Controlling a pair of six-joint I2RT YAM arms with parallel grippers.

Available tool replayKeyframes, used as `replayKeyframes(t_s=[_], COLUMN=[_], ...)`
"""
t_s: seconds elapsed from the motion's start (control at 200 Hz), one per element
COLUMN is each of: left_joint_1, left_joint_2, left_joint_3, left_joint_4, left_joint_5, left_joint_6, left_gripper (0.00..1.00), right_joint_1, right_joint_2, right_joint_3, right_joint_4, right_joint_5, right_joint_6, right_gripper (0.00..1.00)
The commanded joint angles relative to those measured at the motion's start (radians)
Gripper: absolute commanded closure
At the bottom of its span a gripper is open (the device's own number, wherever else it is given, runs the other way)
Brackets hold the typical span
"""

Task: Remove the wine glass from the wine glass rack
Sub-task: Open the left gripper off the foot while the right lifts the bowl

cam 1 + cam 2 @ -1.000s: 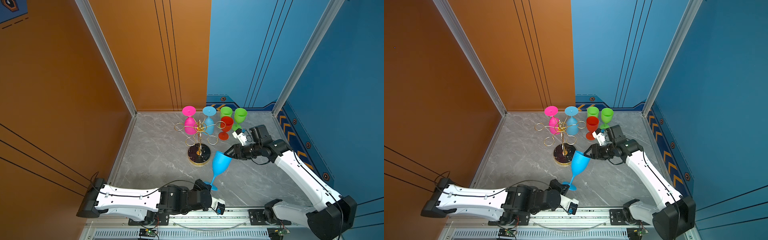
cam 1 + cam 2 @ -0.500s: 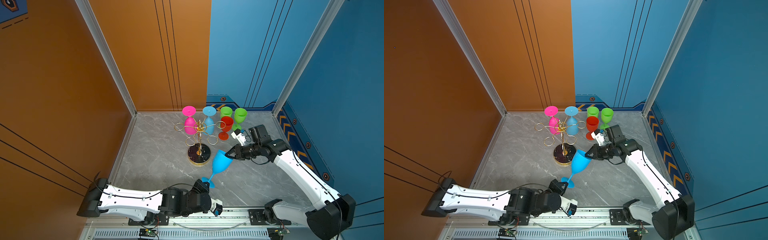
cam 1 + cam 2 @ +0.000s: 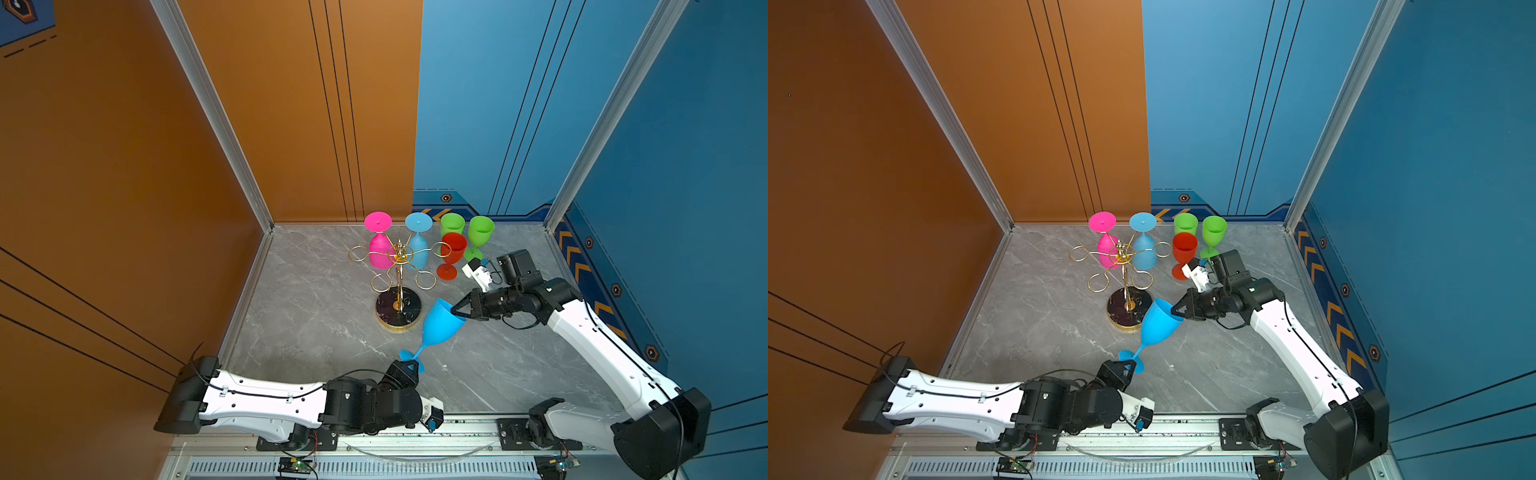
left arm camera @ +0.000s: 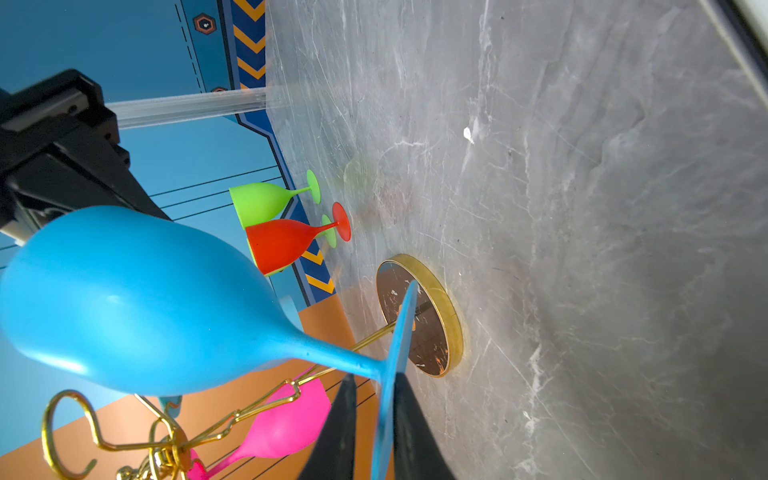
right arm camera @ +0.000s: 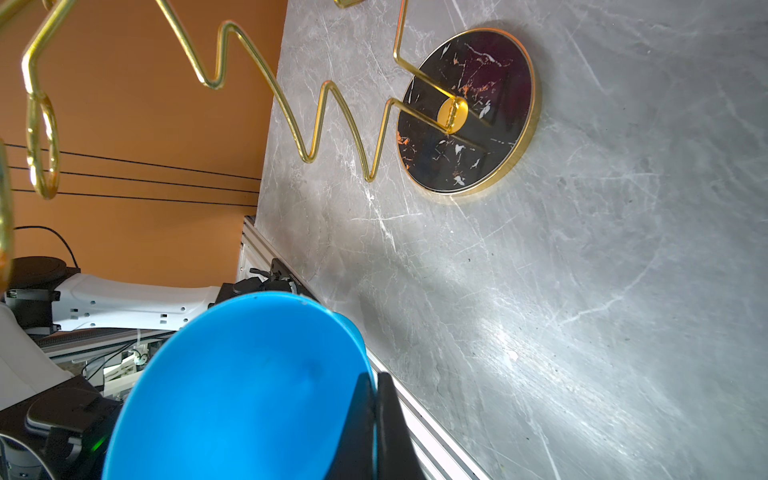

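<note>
We found the blue glass off the rack, held tilted between the two grippers. In both top views it sat near the centre of the frame, just right of and below the rack's base. The right gripper had its jaws pinched shut on the bowl's rim, one finger inside and one outside, as the right wrist view showed. A second before, those jaws had stood apart beside the rim.

The left gripper sat at the glass's foot, lower centre. In the left wrist view its fingers flanked the foot disc with a thin gap on one side. We read the jaws as slightly parted, where earlier they had been clamped.

The glass leaned more than before. Its foot had swung left and up in the frame, while the bowl had hardly moved.

The rack stood unmoved on the table. A pink glass and a pale glass hung on it upside down. A red glass and two green glasses stood upright to its right.
</note>
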Motion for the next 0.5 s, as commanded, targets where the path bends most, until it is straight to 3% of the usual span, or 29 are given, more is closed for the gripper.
replayKeyframes(t_s=[0.0,0.24,0.405,0.496], left_joint_1=[-0.011,-0.012,-0.011,-0.009], left_joint_2=[-0.010,-0.055,-0.081,-0.103], left_joint_3=[-0.017,-0.020,-0.017,-0.016], left_joint_4=[0.018,0.025,0.043,0.029], left_joint_5=[-0.014,0.012,-0.066,-0.101], left_joint_6=[-0.018,-0.179,-0.379,-0.522], left_gripper=[0.72,0.61,0.52,0.36], right_joint_1=[-0.003,-0.008,-0.009,-0.014], right_joint_2=[-0.013,-0.052,-0.070,-0.072], right_joint_3=[-0.002,0.034,0.078,0.098], right_joint_4=[-0.026,-0.088,-0.143,-0.156], right_joint_5=[0.025,0.234,0.434,0.528], right_joint_6=[-0.013,-0.060,-0.106,-0.125], right_gripper=[1.00,1.00,1.00,1.00])
